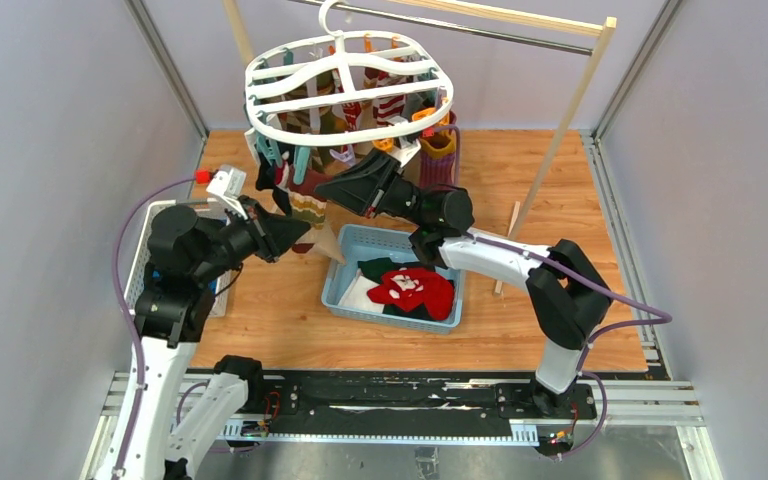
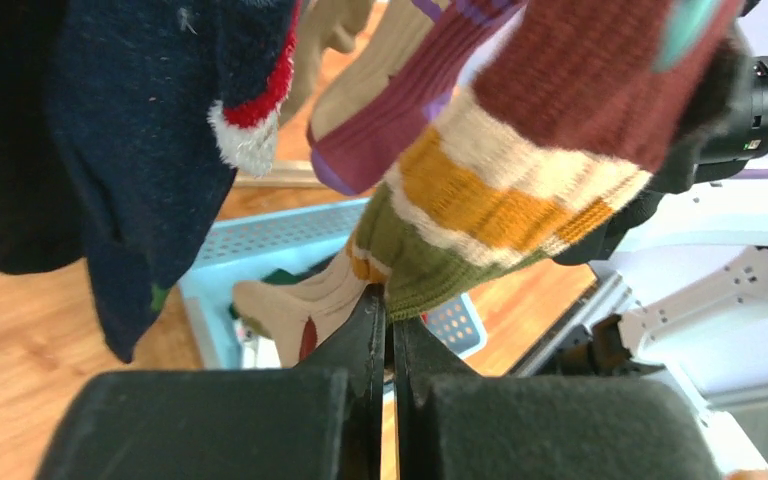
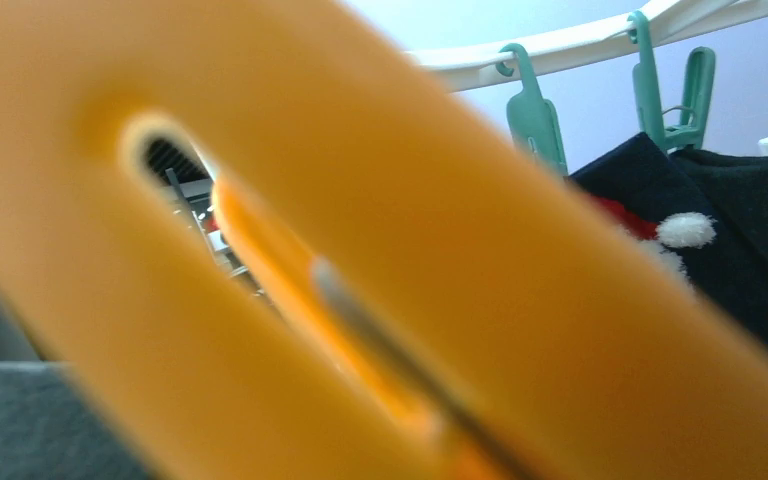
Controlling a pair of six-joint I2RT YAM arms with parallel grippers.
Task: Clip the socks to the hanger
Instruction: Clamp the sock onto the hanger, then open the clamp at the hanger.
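The white oval hanger (image 1: pixel 350 85) hangs from a rail with several socks pegged under it. My left gripper (image 1: pixel 298 232) is below its front left, shut on the olive band edge of a striped beige, mustard, green and brown sock (image 2: pixel 480 200), which hangs just above the jaws (image 2: pixel 390 300). The same sock shows in the top view (image 1: pixel 308 208). My right gripper (image 1: pixel 325 187) reaches in from the right, its tip beside that sock's upper end. An orange peg (image 3: pixel 460 250) fills the right wrist view and hides the fingers.
A light blue basket (image 1: pixel 360 240) on the wooden floor holds a red sock with white pattern (image 1: pixel 412 288) and a dark green one (image 1: pixel 380 268). A navy sock (image 2: pixel 150 150) and a purple one (image 2: pixel 390 120) hang close by. Teal pegs (image 3: pixel 530 110) hang from the frame. A wooden post (image 1: pixel 570 120) stands at the right.
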